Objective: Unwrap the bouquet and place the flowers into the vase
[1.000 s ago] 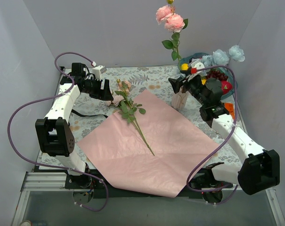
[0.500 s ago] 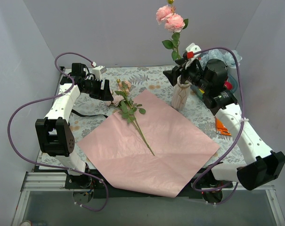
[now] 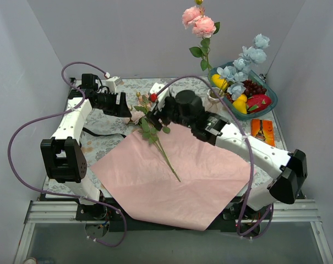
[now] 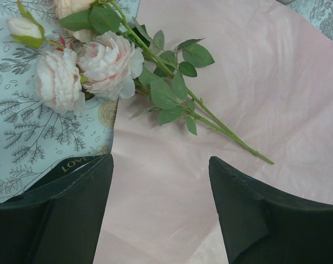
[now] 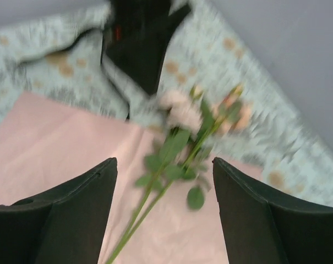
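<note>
Top external: my right gripper (image 3: 157, 116) released over rose stem (image 3: 166, 155) lying on pink wrapping paper (image 3: 205, 176), blooms toward 11 o'clock. My left gripper (image 3: 127, 110) released beside blooms. At 1 o'clock other flowers (image 3: 199, 25) upright.

The table (image 3: 180, 88) is viewed whole from above and behind the arm bases. From the left wrist, the flower (image 4: 172, 91) and paper (image 4: 254, 82) are seen close, looking down between the fingers (image 4: 72, 214). From the right wrist, faced toward the left gripper (image 5: 141, 66), the same flower is seen blurred. Flower and paper are shared by all three views.
</note>
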Controlling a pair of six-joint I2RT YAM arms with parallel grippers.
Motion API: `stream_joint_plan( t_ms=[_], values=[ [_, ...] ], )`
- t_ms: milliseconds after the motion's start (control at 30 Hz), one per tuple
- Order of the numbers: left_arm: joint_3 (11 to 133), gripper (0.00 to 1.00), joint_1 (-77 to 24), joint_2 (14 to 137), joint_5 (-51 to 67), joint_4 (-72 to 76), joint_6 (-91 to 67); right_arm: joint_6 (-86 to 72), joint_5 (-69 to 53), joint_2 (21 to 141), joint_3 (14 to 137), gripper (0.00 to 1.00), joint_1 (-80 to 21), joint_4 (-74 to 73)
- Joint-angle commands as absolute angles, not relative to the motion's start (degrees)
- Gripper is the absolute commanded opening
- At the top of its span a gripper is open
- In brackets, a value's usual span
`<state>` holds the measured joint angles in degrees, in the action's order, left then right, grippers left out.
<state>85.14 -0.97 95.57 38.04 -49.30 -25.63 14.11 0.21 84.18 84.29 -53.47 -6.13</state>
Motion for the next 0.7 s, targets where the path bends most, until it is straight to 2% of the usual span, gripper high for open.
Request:
stream_joint_plan(
  t_ms=[0,33,67,200,367,667],
  values=[
    [86.66,0.70,3.34,94.74,41.31,-49.57,-26.19,3.37,1.05,87.18,72.88,0.73,-53.08,-4.51],
    [86.40,0.70,3.77,94.83,41.31,-49.83,-25.67,2.47,2.88,88.23,71.82,0.69,-53.17,-4.48],
    [86.14,0.70,4.21,94.75,41.31,-49.75,-25.49,2.11,4.29,91.46,71.98,0.59,-53.09,-5.09],
    [84.20,0.70,4.39,93.96,40.34,-49.22,-24.70,1.32,8.61,97.72,71.90,0.44,-53.35,-6.69],
    [82.09,0.70,4.39,92.90,39.55,-48.60,-23.47,0.44,7.03,101.59,69.35,0.42,-53.26,-1.06],
    [80.60,0.70,4.40,92.02,38.76,-48.25,-22.33,0.44,7.56,110.38,74.62,0.41,-51.77,2.20]
  ],
)
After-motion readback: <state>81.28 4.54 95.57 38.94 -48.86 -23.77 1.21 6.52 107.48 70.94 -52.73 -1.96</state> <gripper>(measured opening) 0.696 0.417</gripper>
